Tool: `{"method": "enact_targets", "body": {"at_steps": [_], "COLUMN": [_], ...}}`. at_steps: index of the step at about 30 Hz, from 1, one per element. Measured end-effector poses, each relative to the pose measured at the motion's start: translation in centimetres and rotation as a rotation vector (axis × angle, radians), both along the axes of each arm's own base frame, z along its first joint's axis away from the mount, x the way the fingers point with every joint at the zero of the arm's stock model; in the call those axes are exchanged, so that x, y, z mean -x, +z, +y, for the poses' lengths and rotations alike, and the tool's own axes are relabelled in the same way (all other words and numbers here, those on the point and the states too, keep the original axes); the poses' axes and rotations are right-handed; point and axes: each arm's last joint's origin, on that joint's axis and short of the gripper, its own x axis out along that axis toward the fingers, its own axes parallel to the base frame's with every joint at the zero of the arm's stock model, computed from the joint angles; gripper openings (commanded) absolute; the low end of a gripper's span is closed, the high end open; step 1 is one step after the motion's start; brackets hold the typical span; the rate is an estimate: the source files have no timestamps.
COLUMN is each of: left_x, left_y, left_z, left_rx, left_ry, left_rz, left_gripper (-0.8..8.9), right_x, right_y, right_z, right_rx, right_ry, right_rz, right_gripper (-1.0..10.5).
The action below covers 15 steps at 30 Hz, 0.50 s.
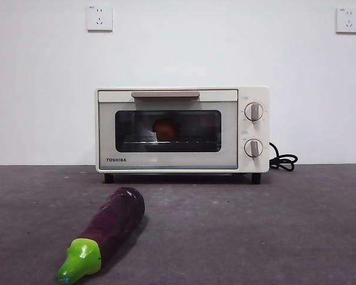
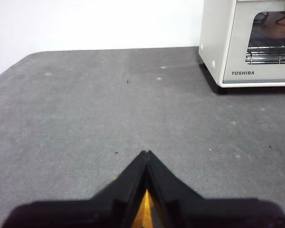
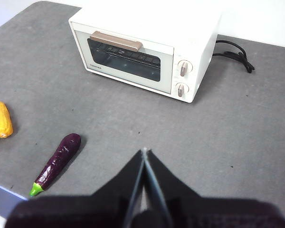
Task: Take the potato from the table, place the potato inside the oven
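The cream-white TOSHIBA oven (image 1: 181, 129) stands at the back of the dark grey table (image 1: 255, 231) with its glass door closed. Behind the glass, an orange-brown roundish potato (image 1: 166, 129) rests on the rack. My left gripper (image 2: 146, 153) is shut and empty, low by the yellow oblong item, in front and to the left of the oven (image 2: 247, 42). Held high and back from the oven (image 3: 142, 52), my right gripper (image 3: 144, 150) is also shut and holds nothing. Neither gripper appears in the front view.
A long purple eggplant (image 1: 110, 228) with a green stem lies in front of the oven, toward the left. A yellow oblong item (image 3: 1, 119) lies near the table's edge beyond the eggplant (image 3: 57, 161). The oven's black cord (image 1: 283, 159) trails off its right side.
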Motion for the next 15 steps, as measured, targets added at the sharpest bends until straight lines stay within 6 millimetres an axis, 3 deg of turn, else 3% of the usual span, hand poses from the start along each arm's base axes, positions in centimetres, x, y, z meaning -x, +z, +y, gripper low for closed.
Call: {"method": "enact_targets", "body": {"at_steps": [15], "left_x": [-0.19], "left_y": [-0.31], "left_z": [0.01], "left_rx": [0.002], "left_ry": [0.000], "left_rz": [0.040], "left_gripper": [-0.04], "right_x": [0.00], "right_y": [0.00], "right_z": [0.00], "right_rx": [0.002], "right_ry": [0.000], "right_rz": [-0.001], "right_gripper": [0.0]}}
